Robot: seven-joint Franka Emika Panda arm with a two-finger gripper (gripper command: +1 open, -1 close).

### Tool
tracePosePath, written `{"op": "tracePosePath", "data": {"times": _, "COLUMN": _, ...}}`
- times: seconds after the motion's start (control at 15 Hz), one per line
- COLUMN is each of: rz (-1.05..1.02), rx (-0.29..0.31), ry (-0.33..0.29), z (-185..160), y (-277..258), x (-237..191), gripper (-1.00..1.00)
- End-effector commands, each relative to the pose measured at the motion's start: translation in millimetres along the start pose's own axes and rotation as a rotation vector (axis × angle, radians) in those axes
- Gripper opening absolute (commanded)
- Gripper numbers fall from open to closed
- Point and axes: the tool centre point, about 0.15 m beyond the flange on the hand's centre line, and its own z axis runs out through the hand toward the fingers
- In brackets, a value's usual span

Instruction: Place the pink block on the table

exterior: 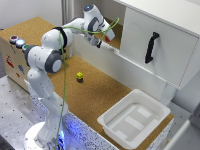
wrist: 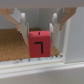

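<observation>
- Arm posture first: I see the white Panda reaching from its base at the table's front edge, as the exterior view shows it, up and across to the open cupboard at the back, with the gripper at the front edge of the raised shelf opening.
- Through the wrist camera I see the gripper with its two pale fingers on either side of the pink block, flanking its upper corners.
- The fingers look pinched on the pink block, though the picture is blurred and I cannot confirm firm contact on both sides.
- The pink block shows a dark mark like a "7" on the face turned to the camera.
- It sits just behind a white ledge, with a cork-textured floor beside it; I cannot tell whether it rests on that floor or hangs above it.
- In the exterior view the pink block itself shows as a red patch at the gripper's tip.
- On the table, a small yellow block with a dark base stands near the middle, well apart from the gripper.
- A white bin sits at the table's front corner on the exterior view's right.
- A cork-topped box with coloured buttons stands off the table's far end, on the exterior view's left.
- A green cable trails down along the arm.
</observation>
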Motion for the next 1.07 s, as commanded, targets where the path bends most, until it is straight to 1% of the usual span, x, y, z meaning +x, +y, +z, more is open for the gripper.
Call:
{"op": "tracePosePath", "data": {"times": 0.0, "rz": -0.116, "rx": 0.197, "ry": 0.012, "z": -2, "y": 51, "x": -54, "gripper": -1.0}}
{"op": "tracePosePath", "data": {"times": 0.2, "rz": -0.195, "rx": 0.254, "ry": -0.024, "z": -3, "y": 69, "x": -82, "gripper": -1.0}}
{"op": "tracePosePath", "data": {"times": 0.53, "rz": -0.291, "rx": 0.306, "ry": -0.038, "z": -9, "y": 94, "x": -118, "gripper": -1.0}}
{"op": "tracePosePath", "data": {"times": 0.6, "rz": -0.307, "rx": 0.306, "ry": -0.03, "z": -10, "y": 97, "x": -123, "gripper": -1.0}}
{"op": "tracePosePath", "data": {"times": 0.67, "rz": -0.309, "rx": 0.308, "ry": -0.037, "z": -8, "y": 102, "x": -128, "gripper": -1.0}}
{"op": "tracePosePath", "data": {"times": 0.8, "rz": -0.326, "rx": 0.289, "ry": -0.038, "z": -2, "y": 113, "x": -139, "gripper": -1.0}}
{"op": "tracePosePath", "data": {"times": 0.87, "rz": -0.333, "rx": 0.28, "ry": -0.044, "z": 3, "y": 118, "x": -145, "gripper": -1.0}}
{"op": "tracePosePath", "data": {"times": 1.0, "rz": -0.342, "rx": 0.261, "ry": -0.077, "z": 17, "y": 126, "x": -159, "gripper": -1.0}}
